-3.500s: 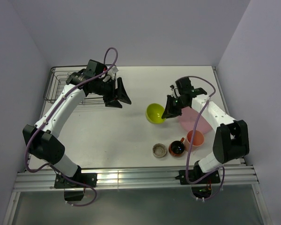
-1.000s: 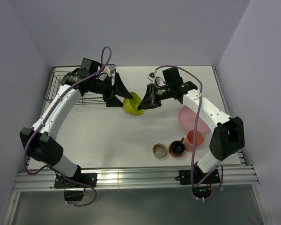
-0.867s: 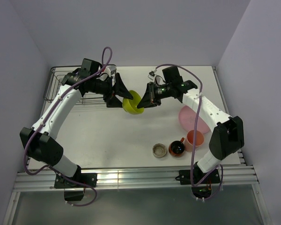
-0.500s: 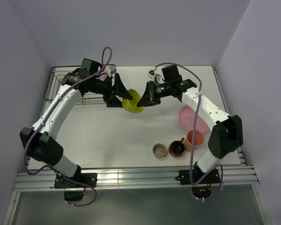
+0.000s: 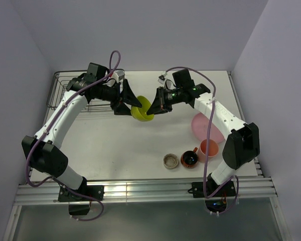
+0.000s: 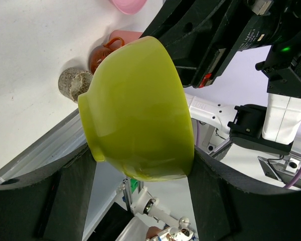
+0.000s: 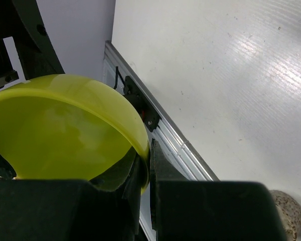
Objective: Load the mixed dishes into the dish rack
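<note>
The lime-green bowl (image 5: 142,112) hangs in the air over the middle of the table, tilted on its side. My right gripper (image 5: 153,106) is shut on its rim, which shows clamped between the fingers in the right wrist view (image 7: 149,150). My left gripper (image 5: 130,104) is closed, with its fingers gripping the bowl's body (image 6: 140,105). The dish rack (image 5: 60,83) stands at the far left behind the left arm. The pink plate (image 5: 208,128), salmon-pink cup (image 5: 209,147), orange-red mug (image 5: 189,159) and beige-grey cup (image 5: 170,161) lie at the near right.
Both arms meet over the table's centre. The white walls close in the back and both sides. The aluminium rail (image 5: 140,191) runs along the near edge. The left wrist view shows the mug (image 6: 103,50) and beige-grey cup (image 6: 75,83) beyond the bowl.
My right gripper carried the bowl from beside the plate leftwards to the left gripper. The left gripper's fingers have now closed on it. Over the last second little has moved.
</note>
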Available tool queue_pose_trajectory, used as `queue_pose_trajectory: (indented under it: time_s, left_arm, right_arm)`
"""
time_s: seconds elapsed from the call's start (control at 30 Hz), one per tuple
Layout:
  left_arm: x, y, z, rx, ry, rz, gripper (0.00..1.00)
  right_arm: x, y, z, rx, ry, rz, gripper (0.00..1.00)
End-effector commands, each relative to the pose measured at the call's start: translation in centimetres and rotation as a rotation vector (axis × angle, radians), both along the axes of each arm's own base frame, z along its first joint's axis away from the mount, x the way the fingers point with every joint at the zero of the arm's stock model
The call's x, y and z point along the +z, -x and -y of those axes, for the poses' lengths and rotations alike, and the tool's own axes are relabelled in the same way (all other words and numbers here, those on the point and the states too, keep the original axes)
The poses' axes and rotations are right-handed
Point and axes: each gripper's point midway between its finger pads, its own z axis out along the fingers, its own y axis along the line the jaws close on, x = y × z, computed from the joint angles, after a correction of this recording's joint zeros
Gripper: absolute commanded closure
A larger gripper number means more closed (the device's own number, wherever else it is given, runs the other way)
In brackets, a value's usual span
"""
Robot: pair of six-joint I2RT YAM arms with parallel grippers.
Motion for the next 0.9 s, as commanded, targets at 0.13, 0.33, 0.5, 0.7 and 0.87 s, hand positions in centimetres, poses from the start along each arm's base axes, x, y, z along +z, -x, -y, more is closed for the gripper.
queue_pose_trajectory:
  time_s: [0.13,0.33,0.5,0.7,0.87]
  left_arm:
    - [0.1,-0.5,0.0,-0.008,0.002,0.015,1.0]
    - [0.2,-0.8,-0.1,0.004,-0.015,0.038,1.0]
    - [0.3,-1.0,-0.2,0.01,-0.022,0.049,1.0]
    - [0.3,-1.4,-0.5,0.019,-0.031,0.059,1.0]
    - [0.6,-2.3,-1.6,0.053,-0.049,0.076,1.0]
  right_arm:
    - [1.4,-0.7,-0.5,0.025,0.013,0.087,1.0]
    - [1.6,-1.1,-0.5,0.022,0.024,0.097,0.88]
    - [1.8,-1.1,-0.6,0.028,0.014,0.101,0.75]
    - [1.8,-0.9,-0.6,0.033,0.016,0.105,0.55]
    - [1.5,-1.1,-0.1,0.012,0.044,0.104,0.3]
